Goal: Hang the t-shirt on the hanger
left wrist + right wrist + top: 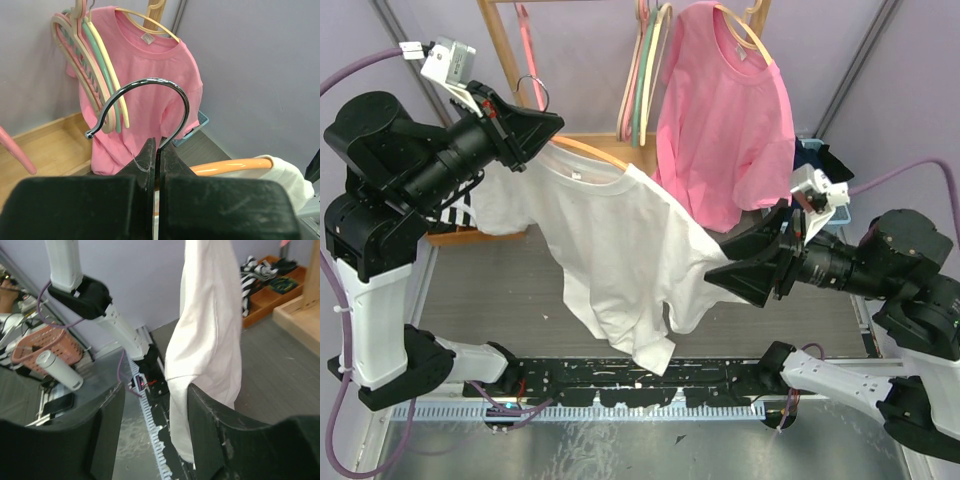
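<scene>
- Firmly, the left gripper pinches the hanger by its hook, at ten o'clock.
- Draped on it, the t-shirt hangs centrally.
- At four o'clock, the right gripper has its fingers spread.

From my top view: pink t-shirt on cream hanger at 1 o'clock; spare hangers at 12; striped cloth at 9.

I see the t-shirt as soft, matt white cloth, creased where it hangs. The hanger looks like smooth orange plastic, with a glossy, mirror-bright metal wire hook. The left gripper reads as matt black plastic, lightly scuffed; the pink t-shirt is matt cloth, and the rack is pale, smooth wood.
</scene>
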Robot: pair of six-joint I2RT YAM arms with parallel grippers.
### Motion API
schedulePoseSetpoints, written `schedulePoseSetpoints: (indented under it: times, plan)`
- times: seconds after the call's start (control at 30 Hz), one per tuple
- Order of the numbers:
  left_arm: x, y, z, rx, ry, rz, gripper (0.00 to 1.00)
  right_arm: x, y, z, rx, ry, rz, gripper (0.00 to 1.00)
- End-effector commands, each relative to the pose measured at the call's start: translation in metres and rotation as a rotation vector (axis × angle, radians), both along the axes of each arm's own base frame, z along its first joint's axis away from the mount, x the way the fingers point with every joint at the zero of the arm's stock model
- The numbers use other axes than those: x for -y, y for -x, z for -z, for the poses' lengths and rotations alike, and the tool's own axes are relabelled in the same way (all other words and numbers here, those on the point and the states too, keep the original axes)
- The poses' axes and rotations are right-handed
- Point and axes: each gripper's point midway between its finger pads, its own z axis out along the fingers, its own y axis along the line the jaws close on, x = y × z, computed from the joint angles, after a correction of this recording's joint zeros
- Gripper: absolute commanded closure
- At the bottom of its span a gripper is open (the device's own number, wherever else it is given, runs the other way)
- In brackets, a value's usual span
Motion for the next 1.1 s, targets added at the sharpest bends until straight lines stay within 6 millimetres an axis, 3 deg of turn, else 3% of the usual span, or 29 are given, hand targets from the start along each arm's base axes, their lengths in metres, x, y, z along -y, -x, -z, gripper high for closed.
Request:
schedulePoseSetpoints:
  times: [0.0, 0.33, 0.7, 1.07]
  plan:
    - [-0.005, 0.012, -0.031, 0.095, 0.057, 0.016, 1.00, 0.019, -0.020, -0.033, 0.051, -0.022, 0.166, 0.40]
    - [0.019, 0.014, 0.012, -0.038, -0.041, 0.141, 1.00, 0.022, -0.052, -0.072, 0.096, -0.023, 0.309, 0.31]
    - [0.028, 0.009, 0.042, -0.126, -0.072, 0.168, 1.00, -0.037, -0.085, -0.050, 0.051, 0.083, 0.216, 0.31]
    - [0.033, 0.001, 0.056, -0.156, -0.079, 0.163, 1.00, -0.067, -0.081, -0.022, -0.013, 0.128, 0.078, 0.31]
